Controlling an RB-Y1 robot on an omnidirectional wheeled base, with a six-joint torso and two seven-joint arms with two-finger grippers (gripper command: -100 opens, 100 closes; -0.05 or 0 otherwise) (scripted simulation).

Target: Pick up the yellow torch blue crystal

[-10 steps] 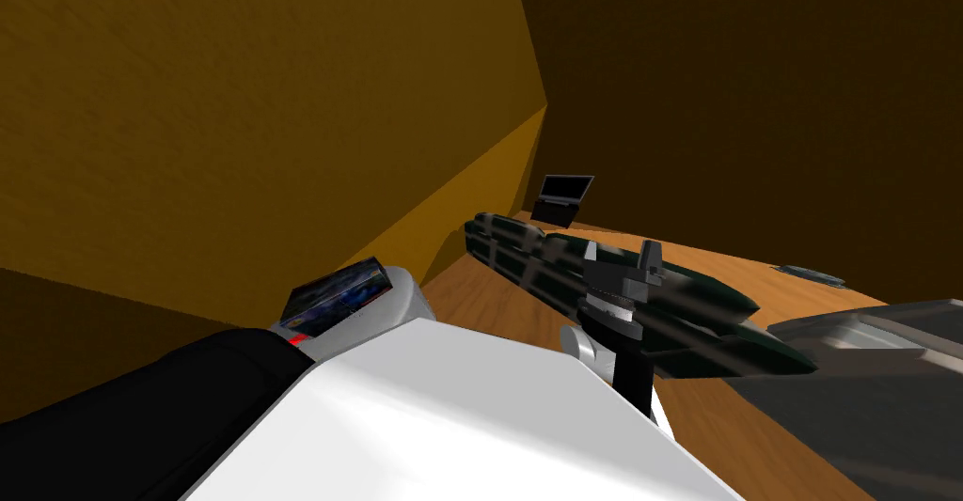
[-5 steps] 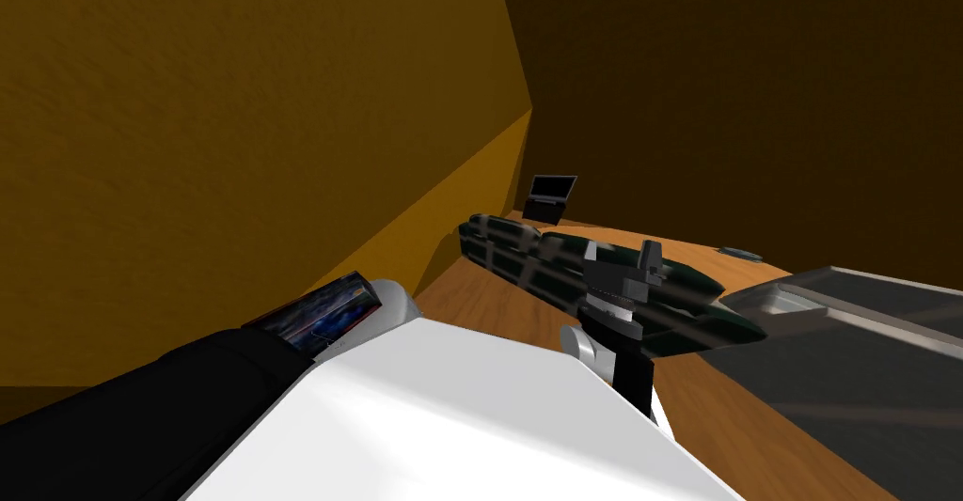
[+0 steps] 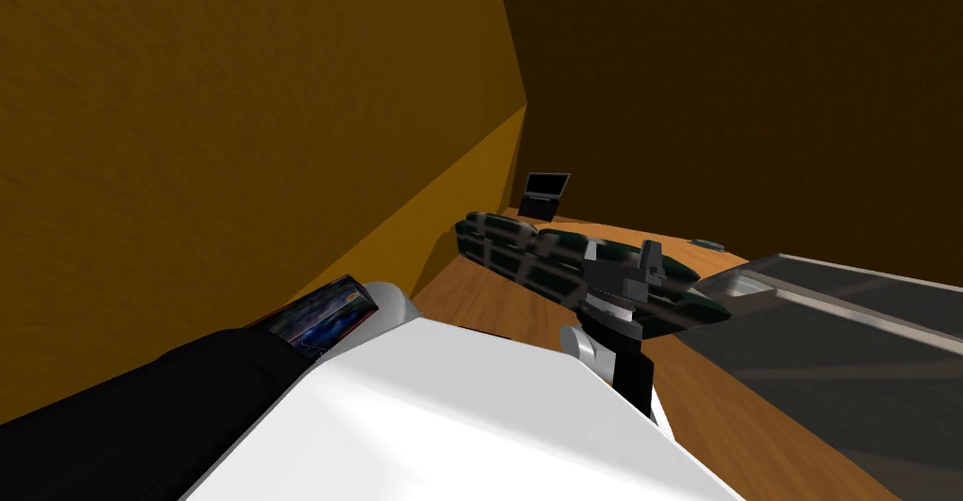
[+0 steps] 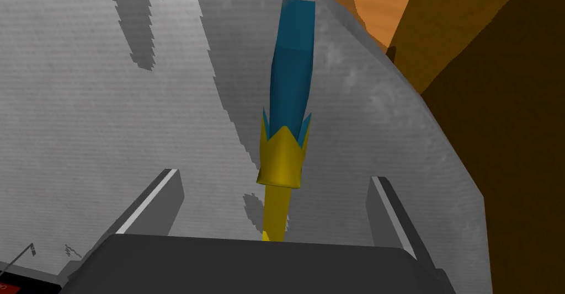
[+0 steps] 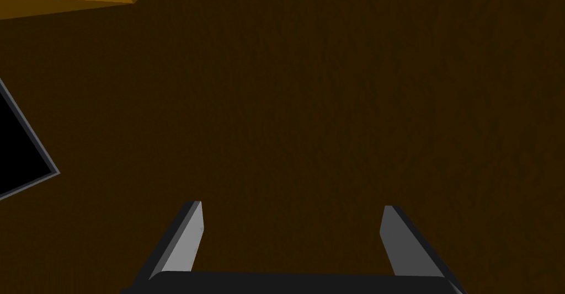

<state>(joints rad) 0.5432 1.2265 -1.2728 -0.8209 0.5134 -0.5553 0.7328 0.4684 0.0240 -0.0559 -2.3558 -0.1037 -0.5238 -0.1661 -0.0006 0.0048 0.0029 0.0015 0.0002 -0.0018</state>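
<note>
- Grey surface: bearing the torch, with the left gripper hanging close over it.
- Left gripper: spread wide and grasping nothing. Fingers stand on either side of the torch, clear of it on both sides.
- Right gripper: also spread and empty, facing a dark wall. Seemingly no part in this job.
- Torch: lying flat on the grey surface, about midway between the left fingers. Yellow handle runs in toward the gripper body, and the blue crystal points away toward the surface's edge.
- Done, judging from this: the approach and the lining-up along the torch's length.
- Left to do: closing on the handle or the yellow collar, then lifting. Not yet picked up.
- Counted, big to small:
  - one wooden floor
  - one grey surface
  - one dark green sofa
  - two grippers, two fingers each
  - one dark panel against the far wall
  - one torch, with one crystal and one handle
  - one small flat thing on the floor beyond the sofa, too small to name
</note>
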